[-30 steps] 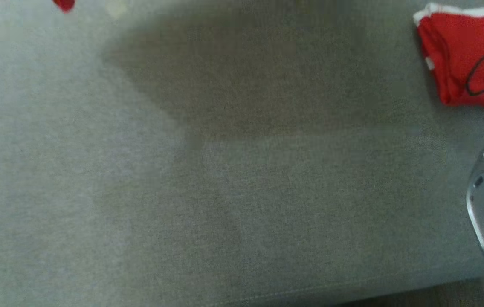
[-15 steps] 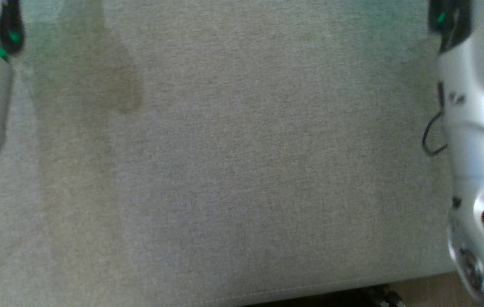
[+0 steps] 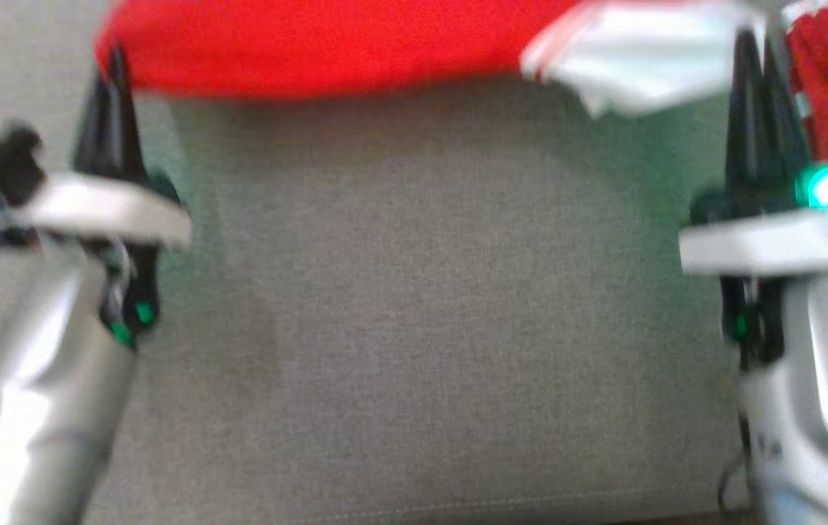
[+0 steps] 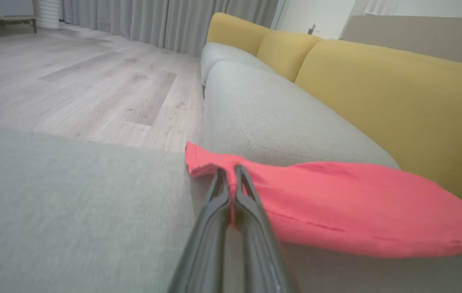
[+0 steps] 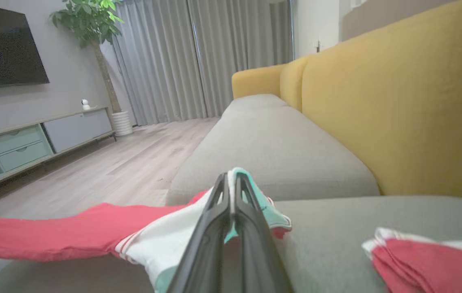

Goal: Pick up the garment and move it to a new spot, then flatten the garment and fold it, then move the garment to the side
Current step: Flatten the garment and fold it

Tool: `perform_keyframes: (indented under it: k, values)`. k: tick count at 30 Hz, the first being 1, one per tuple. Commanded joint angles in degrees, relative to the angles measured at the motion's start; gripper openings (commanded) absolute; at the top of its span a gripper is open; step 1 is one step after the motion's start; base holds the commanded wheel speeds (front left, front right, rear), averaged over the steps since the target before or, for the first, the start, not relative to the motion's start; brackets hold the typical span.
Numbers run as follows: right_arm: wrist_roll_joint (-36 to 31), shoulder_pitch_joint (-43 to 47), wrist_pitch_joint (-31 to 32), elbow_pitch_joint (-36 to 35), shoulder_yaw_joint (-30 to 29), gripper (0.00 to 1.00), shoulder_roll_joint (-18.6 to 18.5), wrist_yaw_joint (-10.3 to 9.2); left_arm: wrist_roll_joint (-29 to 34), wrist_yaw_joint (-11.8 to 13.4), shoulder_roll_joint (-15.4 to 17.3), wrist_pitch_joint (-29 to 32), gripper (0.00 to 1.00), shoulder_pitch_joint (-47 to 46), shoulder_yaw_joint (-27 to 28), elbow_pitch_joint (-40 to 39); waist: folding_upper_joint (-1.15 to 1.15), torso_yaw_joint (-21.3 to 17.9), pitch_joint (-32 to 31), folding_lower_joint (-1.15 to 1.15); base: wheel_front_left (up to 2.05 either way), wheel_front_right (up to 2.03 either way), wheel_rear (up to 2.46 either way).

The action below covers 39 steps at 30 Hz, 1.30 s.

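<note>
left gripper point(image 3: 116, 58): two long dark tapered fingers, pale wrist plate
right gripper point(image 3: 760, 40): same build, green light seen lit
forearms point(image 3: 41, 408): silver-grey glossy shells

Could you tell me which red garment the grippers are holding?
The stretched red-and-white garment, pinched by the left gripper and right gripper; the folded red-and-white garment lies untouched nearby.

No readable text, label or number anywhere — none at all
</note>
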Motion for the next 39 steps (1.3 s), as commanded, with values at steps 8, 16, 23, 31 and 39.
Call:
perform_keyframes:
  k: [8, 16, 23, 31, 39]
  values:
    - [3.3, 23.3, 6.7, -16.1, 0.1, 0.00, 0.9, 0.42, -1.1, 4.7, 2.7, -0.7, 0.00, 21.3, 3.8, -15.9, 0.00, 1.7, -14.9, 0.02, 0.00, 0.00, 0.00]
    - [2.9, 38.5, 12.8, -25.6, 1.3, 0.00, 0.9, 0.42, -3.0, 9.9, 3.9, 0.6, 0.00, 38.7, 3.3, -27.9, 0.00, 1.3, -21.5, 0.02, 0.00, 0.00, 0.00]
    - [3.2, 44.9, 15.6, -27.8, 0.8, 0.00, 0.9, 0.42, -5.1, 13.6, 3.9, 2.5, 0.00, 48.8, 2.5, -34.5, 0.00, 2.0, -23.6, 0.02, 0.00, 0.00, 0.00]
    - [1.7, 42.0, 15.4, -21.4, 0.3, 0.00, 0.9, 0.42, -7.5, 12.5, 1.4, 4.6, 0.00, 48.0, 0.7, -30.1, 0.00, 3.9, -22.8, 0.02, 0.00, 0.00, 0.00]
    - [1.5, 35.6, 15.1, -15.6, -0.4, 0.00, 0.9, 0.42, -11.3, 9.9, -1.9, 7.0, 0.00, 43.3, 0.4, -25.9, 0.00, 4.6, -20.8, 0.02, 0.00, 0.00, 0.00]
